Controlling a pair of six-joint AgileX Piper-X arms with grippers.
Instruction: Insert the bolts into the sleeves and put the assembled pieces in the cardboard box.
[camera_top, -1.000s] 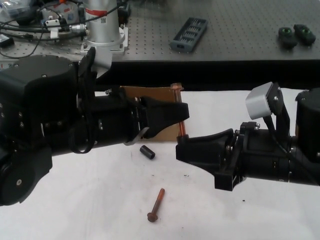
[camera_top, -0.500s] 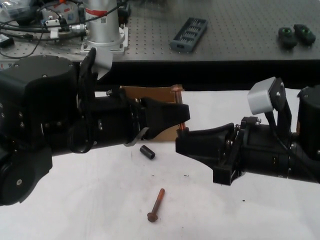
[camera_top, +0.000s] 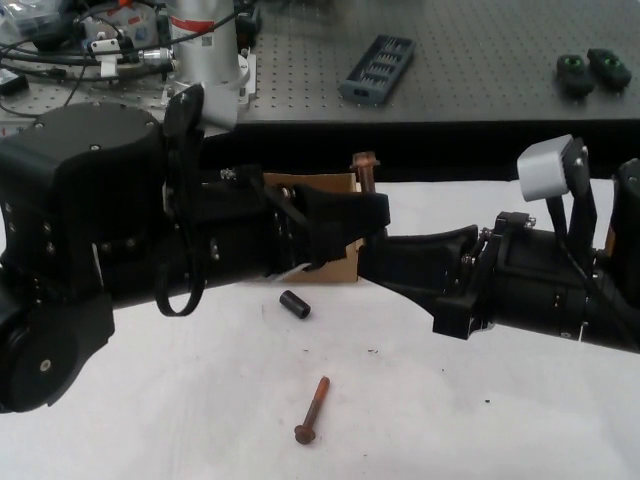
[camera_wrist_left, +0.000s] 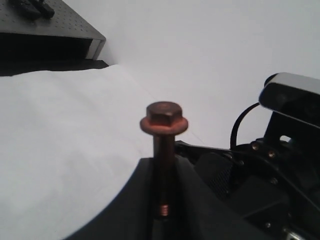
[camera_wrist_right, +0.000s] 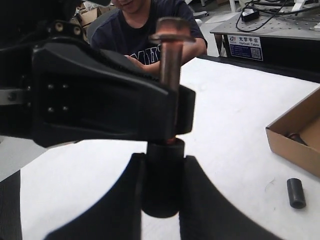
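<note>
— What does the left gripper have?
— It is clamped on the shank of a copper bolt, which stands upright with its flanged hex head above the fingers.

— And the right gripper?
— Its fingers are closed around a black sleeve, also upright, directly beneath that bolt. The bolt's lower tip is inside the sleeve.

— How do the two arms stand?
— In the high view they come in from opposite sides, and the grippers meet just in front of the cardboard box.

— Is anything in the box?
— The right wrist view shows a brownish piece against its inner wall, too small to make out.

— What else is on the bench?
— A second sleeve lies on the white cloth, near the box and below the left gripper. A second bolt lies nearer the camera, well apart from the box, with its head toward the camera.
</note>
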